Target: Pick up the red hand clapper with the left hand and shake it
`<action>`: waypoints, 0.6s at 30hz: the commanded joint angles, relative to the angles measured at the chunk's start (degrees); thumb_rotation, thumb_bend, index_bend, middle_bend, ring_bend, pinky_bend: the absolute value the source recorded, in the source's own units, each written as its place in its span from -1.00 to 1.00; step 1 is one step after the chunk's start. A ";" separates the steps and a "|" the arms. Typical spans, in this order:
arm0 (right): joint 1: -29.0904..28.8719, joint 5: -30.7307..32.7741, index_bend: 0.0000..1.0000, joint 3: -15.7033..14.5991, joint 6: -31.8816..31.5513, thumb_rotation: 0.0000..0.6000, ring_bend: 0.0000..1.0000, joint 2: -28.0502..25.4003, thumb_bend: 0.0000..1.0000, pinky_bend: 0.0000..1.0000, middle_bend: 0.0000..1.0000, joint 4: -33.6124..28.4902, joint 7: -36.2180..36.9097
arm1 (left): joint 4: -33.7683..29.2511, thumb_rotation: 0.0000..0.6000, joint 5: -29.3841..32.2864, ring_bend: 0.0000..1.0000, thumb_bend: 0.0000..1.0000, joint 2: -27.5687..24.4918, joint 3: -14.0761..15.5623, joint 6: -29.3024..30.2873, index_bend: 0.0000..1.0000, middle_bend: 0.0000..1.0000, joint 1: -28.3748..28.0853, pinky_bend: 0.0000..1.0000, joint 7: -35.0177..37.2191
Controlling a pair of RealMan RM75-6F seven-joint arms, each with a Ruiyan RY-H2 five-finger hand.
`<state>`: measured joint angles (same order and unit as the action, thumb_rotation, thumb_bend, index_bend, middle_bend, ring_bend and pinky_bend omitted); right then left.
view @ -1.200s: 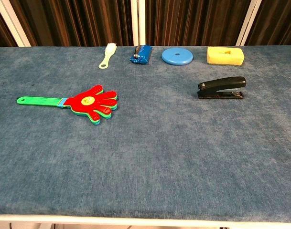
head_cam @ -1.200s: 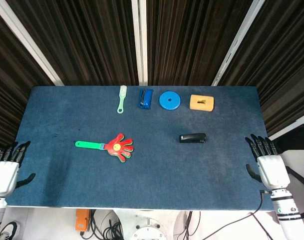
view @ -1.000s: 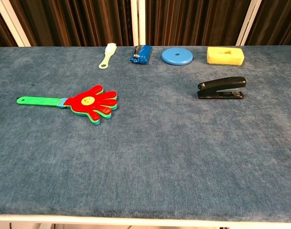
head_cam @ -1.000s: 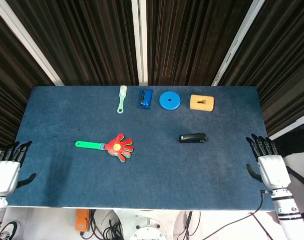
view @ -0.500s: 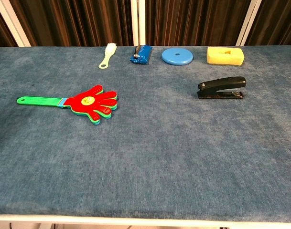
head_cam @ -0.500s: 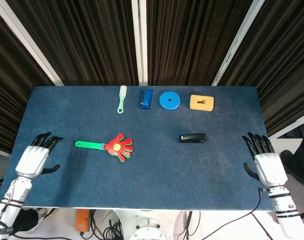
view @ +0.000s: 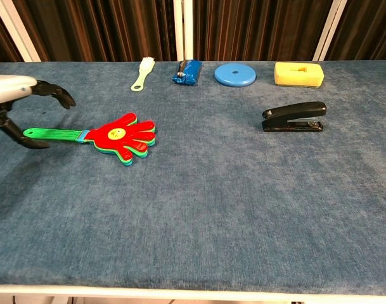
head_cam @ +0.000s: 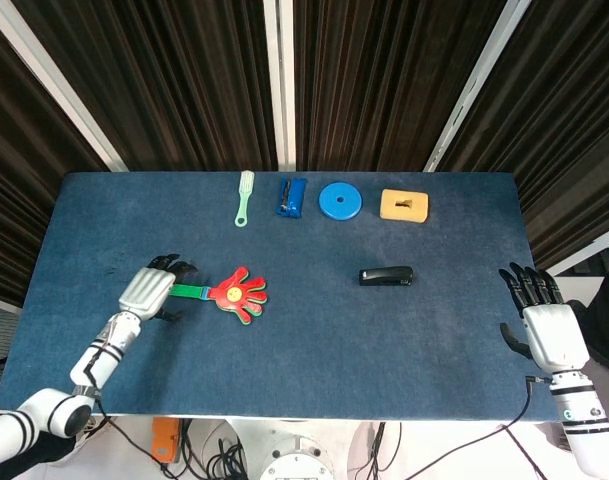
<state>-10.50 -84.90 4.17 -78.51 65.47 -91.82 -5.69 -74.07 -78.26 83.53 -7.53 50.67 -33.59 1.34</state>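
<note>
The red hand clapper (head_cam: 236,294) (view: 122,139) lies flat on the blue table, its green handle (view: 53,133) pointing left. My left hand (head_cam: 150,287) (view: 15,101) hovers over the handle's left end with fingers spread, holding nothing; in the chest view its thumb reaches down beside the handle tip. My right hand (head_cam: 544,322) stays off the table's right edge, fingers apart and empty; the chest view does not show it.
Along the far edge sit a pale green brush (head_cam: 244,198), a blue packet (head_cam: 290,196), a blue disc (head_cam: 341,201) and a yellow block (head_cam: 405,205). A black stapler (head_cam: 386,275) lies right of centre.
My left hand has swept in from the table's left edge to the clapper's handle end. The right hand has shifted slightly right. The clapper has not moved.
</note>
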 commanded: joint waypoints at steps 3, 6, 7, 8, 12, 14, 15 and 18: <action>0.40 0.16 -1.00 -0.19 -0.30 1.00 -1.00 -0.33 -0.43 -1.00 -1.00 0.77 0.83 | 3.60 1.00 0.66 -0.90 -0.66 2.76 -0.36 -2.72 -0.50 -0.58 -2.44 -0.75 2.72; 0.61 0.57 -1.00 -0.05 -0.46 1.00 -1.00 -0.58 -0.43 -1.00 -1.00 1.24 1.51 | 5.13 1.00 0.65 -0.89 -0.66 3.65 -0.15 -3.43 -0.47 -0.57 -3.23 -0.75 3.29; 0.64 0.63 -1.00 -0.04 -0.48 1.00 -1.00 -0.61 -0.43 -1.00 -1.00 1.42 1.72 | 5.49 1.00 0.75 -0.88 -0.66 3.87 -0.09 -3.56 -0.46 -0.57 -3.41 -0.75 3.44; 0.64 0.66 -1.00 -0.03 -0.45 1.00 -1.00 -0.61 -0.43 -1.00 -1.00 1.54 1.85 | 5.68 1.00 0.90 -0.88 -0.66 4.03 -0.07 -3.64 -0.45 -0.57 -3.51 -0.75 3.54; 0.51 0.75 -1.00 -0.06 -0.11 1.00 -1.00 -0.40 -0.43 -1.00 -1.00 1.99 2.11 | 6.17 1.00 1.36 -0.87 -0.64 4.64 0.06 -4.04 -0.40 -0.55 -4.00 -0.75 3.75; 0.50 0.69 -1.00 -0.12 -0.10 1.00 -1.00 -0.30 -0.43 -1.00 -1.00 2.12 2.16 | 6.39 1.00 1.76 -0.86 -0.62 4.94 -0.01 -4.60 -0.39 -0.54 -4.37 -0.75 4.30; 0.52 0.65 -1.00 -0.13 -0.15 1.00 -1.00 -0.29 -0.43 -1.00 -1.00 2.16 2.17 | 6.58 1.00 1.96 -0.84 -0.61 5.04 -0.03 -4.94 -0.38 -0.54 -4.57 -0.75 4.39; 0.65 0.80 -1.00 -0.07 -0.31 1.00 -1.00 -0.37 -0.43 -1.00 -1.00 2.25 2.51 | 7.07 1.00 2.49 -0.83 -0.59 5.48 -0.06 -5.55 -0.37 -0.53 -5.10 -0.75 4.31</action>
<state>-9.88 -84.15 4.08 -78.79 65.13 -89.61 -3.24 -67.06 -75.83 88.94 -7.58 45.19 -38.62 5.65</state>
